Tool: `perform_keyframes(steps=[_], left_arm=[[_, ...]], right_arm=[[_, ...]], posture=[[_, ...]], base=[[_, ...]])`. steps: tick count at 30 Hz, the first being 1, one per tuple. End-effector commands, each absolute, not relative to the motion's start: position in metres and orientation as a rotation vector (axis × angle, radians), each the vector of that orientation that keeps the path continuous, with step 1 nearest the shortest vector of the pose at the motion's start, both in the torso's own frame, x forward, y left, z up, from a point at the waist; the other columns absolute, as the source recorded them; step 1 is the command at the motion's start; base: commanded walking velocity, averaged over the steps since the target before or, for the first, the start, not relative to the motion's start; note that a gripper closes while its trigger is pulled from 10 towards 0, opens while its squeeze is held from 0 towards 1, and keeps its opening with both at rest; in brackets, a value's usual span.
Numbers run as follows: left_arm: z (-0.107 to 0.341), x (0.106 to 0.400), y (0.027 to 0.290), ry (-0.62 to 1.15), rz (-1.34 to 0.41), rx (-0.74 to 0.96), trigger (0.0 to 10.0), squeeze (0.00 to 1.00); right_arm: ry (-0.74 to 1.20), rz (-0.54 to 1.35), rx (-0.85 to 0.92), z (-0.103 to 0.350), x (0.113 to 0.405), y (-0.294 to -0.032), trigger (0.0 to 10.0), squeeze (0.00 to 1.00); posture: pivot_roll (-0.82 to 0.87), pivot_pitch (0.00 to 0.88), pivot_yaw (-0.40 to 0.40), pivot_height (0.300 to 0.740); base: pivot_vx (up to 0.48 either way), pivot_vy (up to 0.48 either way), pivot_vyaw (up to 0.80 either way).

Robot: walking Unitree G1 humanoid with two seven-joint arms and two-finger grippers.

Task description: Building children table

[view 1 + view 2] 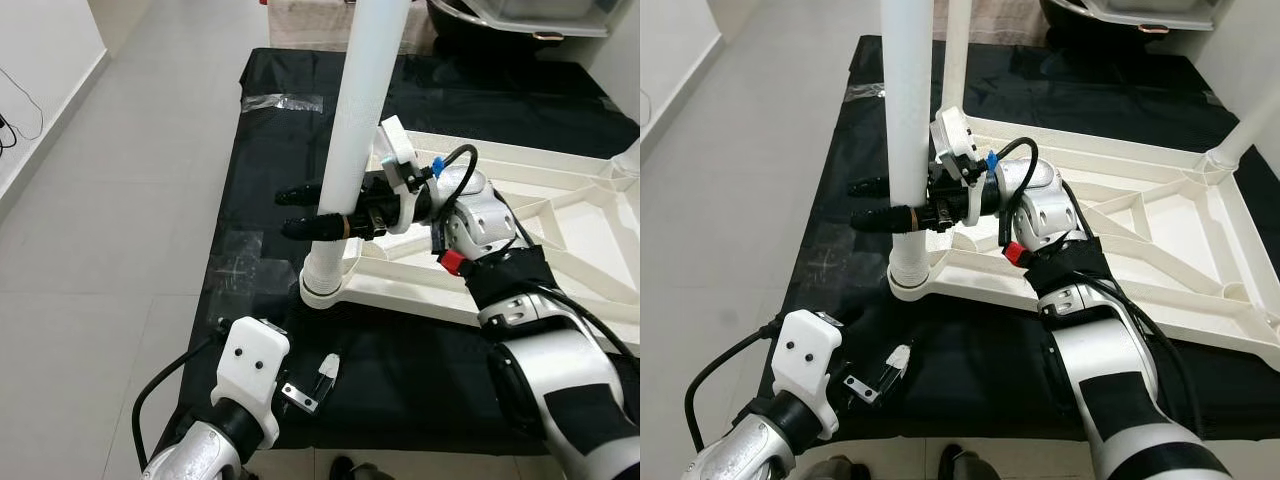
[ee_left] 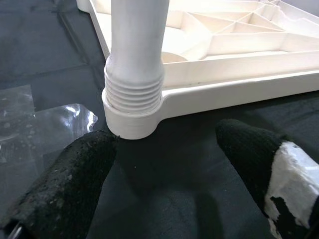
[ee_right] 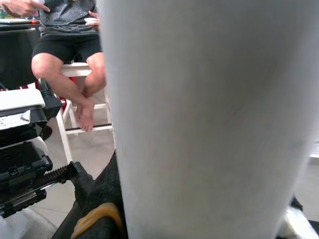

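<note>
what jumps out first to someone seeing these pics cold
A tall white plastic table leg stands upright in the corner socket of an upturned white ribbed tabletop lying on a table covered in black cloth. The right tool is clamped around that leg just above its threaded base. The left tool hangs open low beside the socket, and a seated person's bare legs show behind.

Right end effector (image 1: 300, 211) clamped, left end effector (image 2: 164, 164) spread low.

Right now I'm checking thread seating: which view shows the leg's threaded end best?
Left wrist view: the threaded end sits close and sharp in its corner socket. Both eye views show it small; the right wrist view shows bare shaft.
</note>
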State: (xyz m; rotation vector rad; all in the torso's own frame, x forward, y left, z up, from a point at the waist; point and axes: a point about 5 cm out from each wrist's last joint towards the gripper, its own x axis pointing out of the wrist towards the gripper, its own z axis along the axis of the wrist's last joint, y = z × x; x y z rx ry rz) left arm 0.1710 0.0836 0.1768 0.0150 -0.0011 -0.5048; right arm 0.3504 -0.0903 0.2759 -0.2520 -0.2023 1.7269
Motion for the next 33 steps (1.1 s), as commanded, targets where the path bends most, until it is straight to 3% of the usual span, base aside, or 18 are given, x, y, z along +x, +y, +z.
perform_keyframes(steps=[1,7,15,33], left_arm=[[0.176,0.168,0.084,0.016,-0.509,0.025,10.0,0.0],[0.177,0.169,0.085,0.013,-0.501,0.028,10.0,0.0],[0.178,0.171,0.085,0.003,-0.49,0.03,10.0,0.0],[0.18,0.179,0.096,-0.017,-0.456,0.061,10.0,0.0]], right_arm=[[-0.111,1.79,-0.241,0.258,0.347,-0.088,10.0,0.0],[-0.092,1.799,-0.223,0.251,0.346,-0.084,10.0,0.0],[-0.038,1.633,-0.188,0.233,0.356,-0.075,10.0,0.0],[-0.02,1.516,-0.169,0.218,0.35,-0.077,10.0,0.0]], posture=[[0.17,0.244,-0.069,0.74],[0.17,0.247,-0.069,0.74],[0.17,0.246,-0.07,0.74],[0.16,0.245,-0.063,0.74]], base=[[0.0,0.0,0.0],[0.0,0.0,0.0],[0.0,0.0,0.0],[0.0,0.0,0.0]])
